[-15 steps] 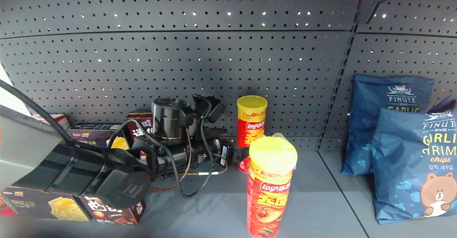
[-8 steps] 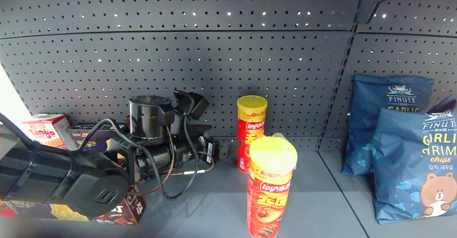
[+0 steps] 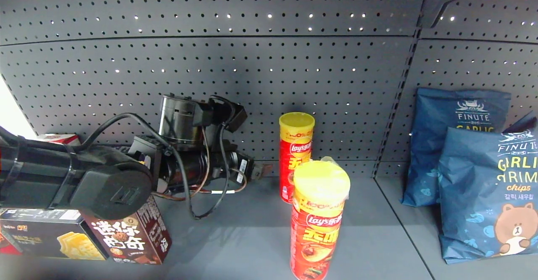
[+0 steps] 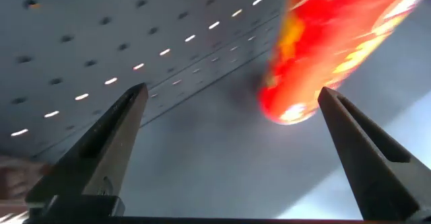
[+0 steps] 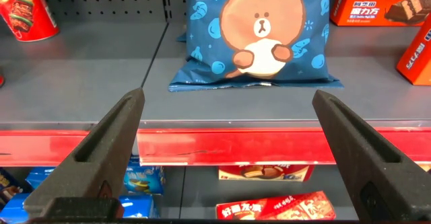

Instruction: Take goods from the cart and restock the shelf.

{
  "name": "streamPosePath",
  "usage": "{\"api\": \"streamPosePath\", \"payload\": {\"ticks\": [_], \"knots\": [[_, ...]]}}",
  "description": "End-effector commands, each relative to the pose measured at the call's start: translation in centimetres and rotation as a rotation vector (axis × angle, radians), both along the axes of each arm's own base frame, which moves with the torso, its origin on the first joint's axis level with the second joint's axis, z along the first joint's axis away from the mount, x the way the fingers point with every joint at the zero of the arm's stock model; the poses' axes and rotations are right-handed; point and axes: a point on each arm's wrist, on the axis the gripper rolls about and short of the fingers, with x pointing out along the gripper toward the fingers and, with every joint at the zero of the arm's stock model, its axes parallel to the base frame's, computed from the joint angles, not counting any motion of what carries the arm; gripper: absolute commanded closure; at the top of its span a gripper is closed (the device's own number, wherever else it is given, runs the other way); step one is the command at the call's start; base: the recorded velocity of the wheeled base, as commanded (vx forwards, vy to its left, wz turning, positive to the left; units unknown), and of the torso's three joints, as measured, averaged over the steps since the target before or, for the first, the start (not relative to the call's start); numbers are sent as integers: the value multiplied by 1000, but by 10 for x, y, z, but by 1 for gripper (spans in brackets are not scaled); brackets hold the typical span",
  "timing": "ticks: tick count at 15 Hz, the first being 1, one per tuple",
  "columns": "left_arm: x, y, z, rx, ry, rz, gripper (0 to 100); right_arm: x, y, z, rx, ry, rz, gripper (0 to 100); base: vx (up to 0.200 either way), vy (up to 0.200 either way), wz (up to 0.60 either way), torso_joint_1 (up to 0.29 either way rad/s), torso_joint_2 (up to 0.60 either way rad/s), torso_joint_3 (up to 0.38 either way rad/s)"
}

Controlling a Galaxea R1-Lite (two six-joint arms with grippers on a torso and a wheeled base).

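Observation:
Two red chip cans with yellow lids stand upright on the grey shelf [image 3: 370,238]: the rear can [image 3: 296,156] near the pegboard and the front can [image 3: 319,221] closer to me. My left gripper [image 3: 261,171] hovers low over the shelf, just left of the rear can and apart from it. In the left wrist view the left gripper [image 4: 232,116] is open and empty, with the rear can [image 4: 323,49] beyond one fingertip. My right gripper [image 5: 227,96] is open and empty in front of the shelf's red edge [image 5: 236,146], facing a blue bear-print bag [image 5: 259,32].
Blue chip bags [image 3: 487,187] lean at the right of the shelf. Snack boxes [image 3: 130,240] sit at the left under my left arm. The perforated back wall [image 3: 252,82] is close behind. A lower shelf holds more boxes [image 5: 269,207]. A red can [image 5: 27,9] stands left of the bag.
My left gripper has drawn back to the left, away from the rear can, and the arm has risen a little. The rear can stays standing where it was.

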Motion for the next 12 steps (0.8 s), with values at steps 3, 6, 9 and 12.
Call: {"api": "streamPosePath", "payload": {"ticks": [3,6,9,12], "knots": [[3,1,1,23,4,20,0,0,0,0,0,2,0,0,0,0,0,0,0,0],[6,-4,-9,56,17,53,0,0,0,0,0,2,0,0,0,0,0,0,0,0],[5,-6,-9,58,16,50,0,0,0,0,0,2,0,0,0,0,0,0,0,0],[3,2,2,77,-29,55,0,0,0,0,0,2,0,0,0,0,0,0,0,0]]}}
